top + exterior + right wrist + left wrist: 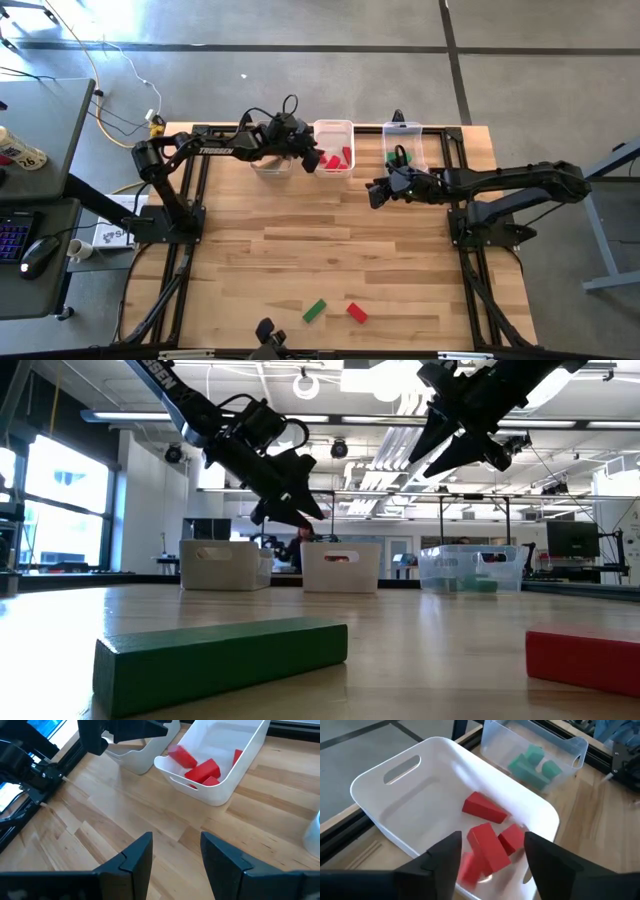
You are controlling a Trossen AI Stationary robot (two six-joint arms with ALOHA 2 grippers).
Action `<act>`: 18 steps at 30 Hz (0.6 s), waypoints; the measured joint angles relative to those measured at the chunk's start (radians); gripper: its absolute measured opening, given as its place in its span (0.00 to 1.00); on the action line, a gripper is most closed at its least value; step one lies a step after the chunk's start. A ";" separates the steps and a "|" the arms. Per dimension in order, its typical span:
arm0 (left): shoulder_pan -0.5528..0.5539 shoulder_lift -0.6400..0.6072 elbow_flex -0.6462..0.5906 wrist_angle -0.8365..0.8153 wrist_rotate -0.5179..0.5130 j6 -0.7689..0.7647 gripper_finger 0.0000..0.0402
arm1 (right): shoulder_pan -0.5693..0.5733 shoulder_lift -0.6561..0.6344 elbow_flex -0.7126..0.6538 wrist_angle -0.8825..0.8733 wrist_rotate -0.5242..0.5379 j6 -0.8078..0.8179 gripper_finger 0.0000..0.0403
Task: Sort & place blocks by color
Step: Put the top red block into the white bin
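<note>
Beside the middle bin [333,130] stand two more bins [405,140], pincers above.

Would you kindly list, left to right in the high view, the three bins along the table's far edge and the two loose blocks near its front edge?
Bins: leftmost bin → middle bin with red blocks → right clear bin with green blocks. Loose blocks: green block → red block.
</note>
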 joint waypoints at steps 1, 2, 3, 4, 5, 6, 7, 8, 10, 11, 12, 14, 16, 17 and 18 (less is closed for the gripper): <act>0.000 0.000 0.000 0.000 0.000 0.000 0.52 | 0.000 0.000 0.000 0.000 -0.002 0.000 0.38; 0.000 0.000 0.000 -0.001 0.001 0.000 0.53 | 0.000 0.000 0.000 0.000 -0.003 0.000 0.38; 0.000 -0.003 0.000 -0.004 0.006 0.000 0.53 | 0.000 0.000 0.000 0.000 -0.005 0.000 0.38; 0.000 -0.008 0.000 -0.012 0.020 -0.001 0.54 | 0.000 0.000 0.000 0.000 -0.008 0.000 0.38; 0.000 -0.014 0.000 -0.016 0.034 -0.001 0.54 | 0.000 0.000 0.000 0.000 -0.011 0.000 0.38; 0.000 -0.022 0.000 -0.026 0.051 -0.001 0.54 | 0.000 0.000 0.000 0.000 -0.014 0.000 0.38; 0.000 -0.031 0.000 -0.048 0.068 -0.001 0.54 | 0.000 0.000 0.000 0.000 -0.019 0.000 0.38; 0.000 -0.041 0.000 -0.066 0.080 -0.001 0.54 | 0.000 0.000 0.000 0.000 -0.020 0.000 0.38; -0.009 -0.067 0.000 -0.111 0.083 0.000 0.53 | 0.000 0.000 0.000 0.000 -0.020 -0.004 0.38; -0.015 -0.079 0.000 -0.133 0.081 0.000 0.53 | 0.000 0.000 0.000 0.000 -0.022 -0.007 0.38; -0.020 -0.093 0.000 -0.163 0.080 0.000 0.53 | 0.000 0.000 0.000 0.000 -0.022 -0.009 0.38; -0.035 -0.128 0.000 -0.225 0.079 0.001 0.53 | 0.002 0.000 0.000 0.000 -0.028 -0.012 0.38; -0.057 -0.165 0.000 -0.280 0.078 0.001 0.53 | 0.004 0.000 0.000 0.000 -0.041 -0.013 0.38; -0.068 -0.185 0.000 -0.315 0.078 0.001 0.53 | 0.008 0.000 0.000 0.000 -0.048 -0.015 0.38; -0.081 -0.207 0.000 -0.353 0.078 0.000 0.53 | 0.012 0.000 0.000 -0.001 -0.051 -0.015 0.38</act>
